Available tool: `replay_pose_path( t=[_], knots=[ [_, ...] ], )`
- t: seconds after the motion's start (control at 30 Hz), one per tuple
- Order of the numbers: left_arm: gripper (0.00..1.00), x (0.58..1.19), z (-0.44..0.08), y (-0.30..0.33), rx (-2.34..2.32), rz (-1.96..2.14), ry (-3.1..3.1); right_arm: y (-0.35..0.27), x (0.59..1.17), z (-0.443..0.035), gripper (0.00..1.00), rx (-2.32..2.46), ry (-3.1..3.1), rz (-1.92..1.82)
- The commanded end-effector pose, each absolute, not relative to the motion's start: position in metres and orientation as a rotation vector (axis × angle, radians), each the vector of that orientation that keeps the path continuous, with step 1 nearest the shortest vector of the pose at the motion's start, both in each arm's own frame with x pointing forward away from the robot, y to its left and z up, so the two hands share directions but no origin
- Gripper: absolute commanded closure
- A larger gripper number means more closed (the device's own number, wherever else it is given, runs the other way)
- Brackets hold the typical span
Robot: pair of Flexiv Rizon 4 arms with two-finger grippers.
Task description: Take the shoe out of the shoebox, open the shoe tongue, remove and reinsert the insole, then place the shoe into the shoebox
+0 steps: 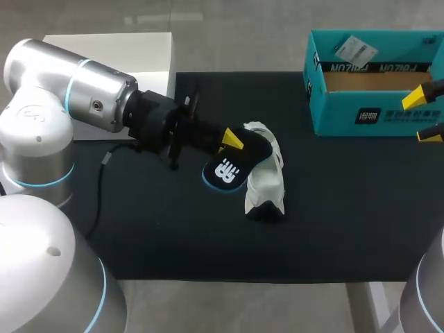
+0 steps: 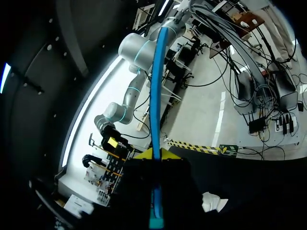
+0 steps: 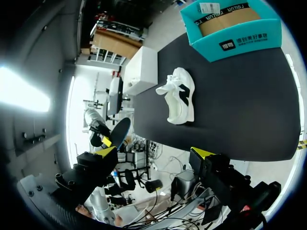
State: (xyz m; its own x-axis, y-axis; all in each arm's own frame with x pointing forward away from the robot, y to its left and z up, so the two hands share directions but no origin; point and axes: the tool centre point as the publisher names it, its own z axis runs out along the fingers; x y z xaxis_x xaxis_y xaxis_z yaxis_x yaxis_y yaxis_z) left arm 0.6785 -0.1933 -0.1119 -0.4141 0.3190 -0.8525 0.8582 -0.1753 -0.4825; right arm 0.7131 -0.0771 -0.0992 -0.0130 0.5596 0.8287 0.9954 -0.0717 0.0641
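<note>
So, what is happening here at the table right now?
The left gripper is shut on the dark insole and holds it clear of the white shoe, which lies on the black mat. The teal shoebox stands open at the mat's far right corner, with no shoe in it. The right gripper is open and empty, close to the box.

- black mat [image 1: 333, 208], covers pretty much the whole tabletop, edge to edge
- white box [image 1: 139, 55], sits at the mat's far left corner, right up against its left edge
</note>
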Motion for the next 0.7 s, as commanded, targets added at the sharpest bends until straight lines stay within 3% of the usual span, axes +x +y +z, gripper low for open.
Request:
replay_pose_path(
  t=[0.03,0.7],
  knots=[
    [1.00,0.679,-0.111,-0.194,1.355,-1.621,1.654,-0.077,0.712,-0.099,0.00,-1.690,-1.624,-0.965],
    [1.00,0.682,-0.126,-0.200,1.347,-1.615,1.687,-0.077,0.712,-0.099,0.00,-1.690,-1.624,-0.965]
  ],
)
